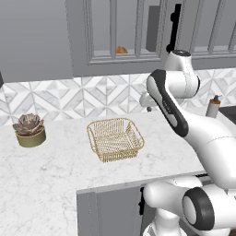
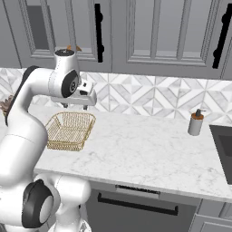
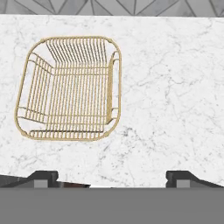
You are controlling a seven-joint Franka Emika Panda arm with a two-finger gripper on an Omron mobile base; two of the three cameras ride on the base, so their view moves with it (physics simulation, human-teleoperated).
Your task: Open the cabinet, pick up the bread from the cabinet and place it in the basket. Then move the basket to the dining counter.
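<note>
the basket (image 3: 68, 89) sits flat on the table (image 3: 175, 87), mouth up, roughly square; the hand (image 3: 111, 177) hovers above, fingers apart.

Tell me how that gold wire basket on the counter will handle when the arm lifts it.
The basket is open wire mesh, so probably light and fairly stiff. Its thin rolled rim may slip between the fingertips. Its low flared sides and flat bottom suggest it slides rather than tips when pushed.

Gold basket (image 1: 115, 138) on white grey-veined marble worktop (image 1: 55, 170); bread (image 1: 121, 50) looks golden-brown behind grey cabinet (image 1: 120, 34).
</note>
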